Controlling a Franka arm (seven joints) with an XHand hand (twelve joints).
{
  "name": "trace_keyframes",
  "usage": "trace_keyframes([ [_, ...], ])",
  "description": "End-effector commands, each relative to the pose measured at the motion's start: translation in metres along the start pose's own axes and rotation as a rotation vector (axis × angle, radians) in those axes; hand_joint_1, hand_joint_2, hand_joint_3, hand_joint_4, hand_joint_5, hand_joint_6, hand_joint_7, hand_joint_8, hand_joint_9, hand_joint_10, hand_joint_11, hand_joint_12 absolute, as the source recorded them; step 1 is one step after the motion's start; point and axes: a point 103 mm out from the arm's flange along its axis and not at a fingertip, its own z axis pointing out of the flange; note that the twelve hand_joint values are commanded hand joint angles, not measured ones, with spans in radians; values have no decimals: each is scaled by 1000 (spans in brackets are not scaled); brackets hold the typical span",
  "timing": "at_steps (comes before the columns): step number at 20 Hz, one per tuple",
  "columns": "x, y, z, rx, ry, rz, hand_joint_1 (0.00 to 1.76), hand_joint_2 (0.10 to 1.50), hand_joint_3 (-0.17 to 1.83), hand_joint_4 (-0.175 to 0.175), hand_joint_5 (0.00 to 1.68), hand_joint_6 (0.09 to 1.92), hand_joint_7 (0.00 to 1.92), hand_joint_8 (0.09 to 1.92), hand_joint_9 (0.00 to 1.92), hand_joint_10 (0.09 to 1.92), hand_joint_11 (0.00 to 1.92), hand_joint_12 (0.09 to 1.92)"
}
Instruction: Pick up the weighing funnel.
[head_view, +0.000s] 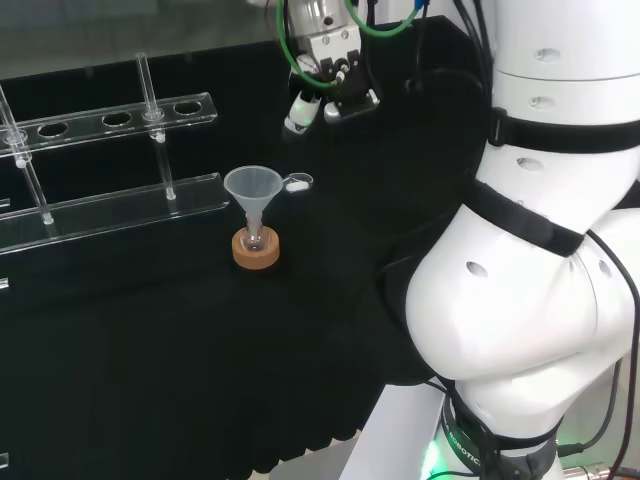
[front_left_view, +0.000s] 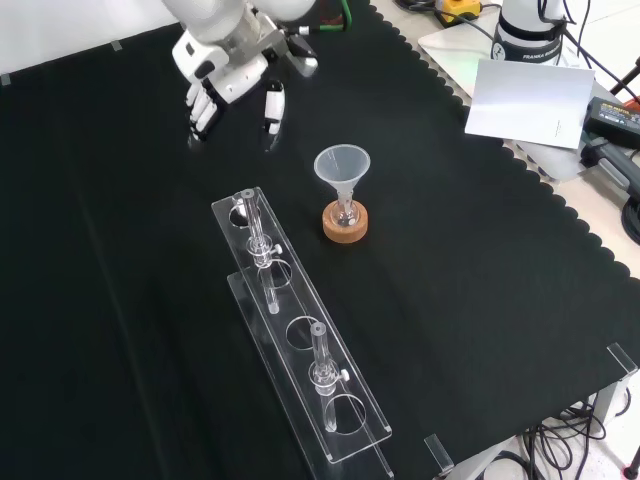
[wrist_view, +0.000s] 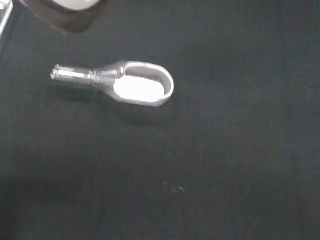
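the weighing funnel (wrist_view: 125, 85) lies on its side on the black counter (wrist_view: 225, 165), close under the wrist camera, its scoop showing white and nothing touching it. in the head view it lies just right of the funnel (head_view: 255, 190), which stands in a flask on a cork ring (head_view: 256, 252). the hand (head_view: 330, 90) hangs over the counter near it, fingers relaxed, pointing down, holding nothing.

The white arm (head_view: 540, 260) reaches forward, its large links at the head view's right. The hand (front_left_view: 228, 70) hangs palm down at the front view's top, with its fingers (front_left_view: 204, 108) relaxed, pointing downward and spread apart.
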Motion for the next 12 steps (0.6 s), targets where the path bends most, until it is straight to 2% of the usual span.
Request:
trace_keyframes([
  [1, 9, 20, 34, 44, -51, -33, 813, 764, 202, -31, 445, 87, 342, 692, 591, 588, 452, 1317],
  [4, 14, 23, 50, 15, -47, -45, 828, 753, 216, -21, 503, 87, 374, 692, 610, 582, 459, 1309],
  [12, 16, 39, 76, 55, -83, -19, 856, 698, 328, -16, 593, 105, 469, 656, 690, 531, 502, 1281],
])
